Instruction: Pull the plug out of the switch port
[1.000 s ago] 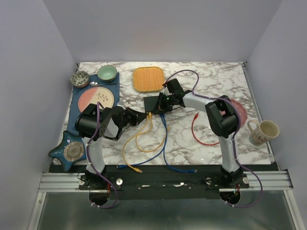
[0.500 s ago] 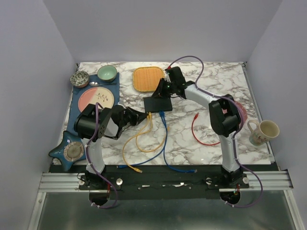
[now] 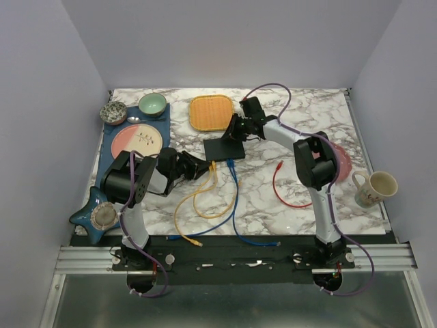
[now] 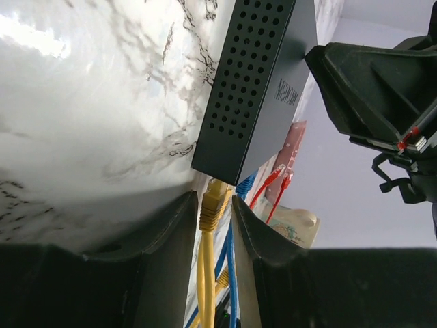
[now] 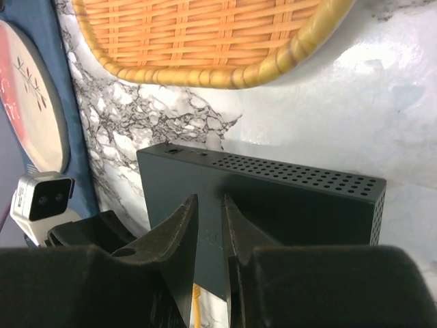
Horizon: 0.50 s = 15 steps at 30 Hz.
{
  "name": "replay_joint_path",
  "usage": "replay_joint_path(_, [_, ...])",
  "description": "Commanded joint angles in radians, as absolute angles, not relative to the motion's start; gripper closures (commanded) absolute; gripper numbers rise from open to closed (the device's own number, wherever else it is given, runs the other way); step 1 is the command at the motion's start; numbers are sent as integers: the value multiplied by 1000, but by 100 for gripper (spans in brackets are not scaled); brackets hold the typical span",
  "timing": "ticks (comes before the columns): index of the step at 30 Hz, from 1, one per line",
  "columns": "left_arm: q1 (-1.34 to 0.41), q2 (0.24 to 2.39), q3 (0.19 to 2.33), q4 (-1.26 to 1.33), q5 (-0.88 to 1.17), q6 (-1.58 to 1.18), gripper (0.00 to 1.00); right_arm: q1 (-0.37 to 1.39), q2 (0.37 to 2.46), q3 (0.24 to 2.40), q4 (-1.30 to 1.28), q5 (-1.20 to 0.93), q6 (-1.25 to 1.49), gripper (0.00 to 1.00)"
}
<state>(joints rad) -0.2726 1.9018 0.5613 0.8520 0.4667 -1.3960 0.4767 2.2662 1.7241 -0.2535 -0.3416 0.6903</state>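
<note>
Yellow plug [image 4: 216, 205] is closely flanked by the left gripper [image 4: 213, 199] fingers beside the switch [image 4: 259, 82]; whether it is pinched cannot be told. Fingers of the right gripper [image 5: 209, 200] are narrowly parted over the switch.

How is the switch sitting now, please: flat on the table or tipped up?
Flat: the switch lies level on the table, no edge raised in any view.

Plug [image 4: 215, 198] seemingly just before switch [image 4: 256, 89]
</note>
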Motion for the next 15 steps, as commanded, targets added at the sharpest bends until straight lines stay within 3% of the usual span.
replay_joint_path(1, [-275, 1919, 554, 876, 468, -1420, 57, 482, 2240, 1652, -262, -333, 686, 72])
replay_joint_path(15, [-256, 1990, 557, 988, 436, -1515, 66, 482, 2212, 1560, -213, -354, 701, 73])
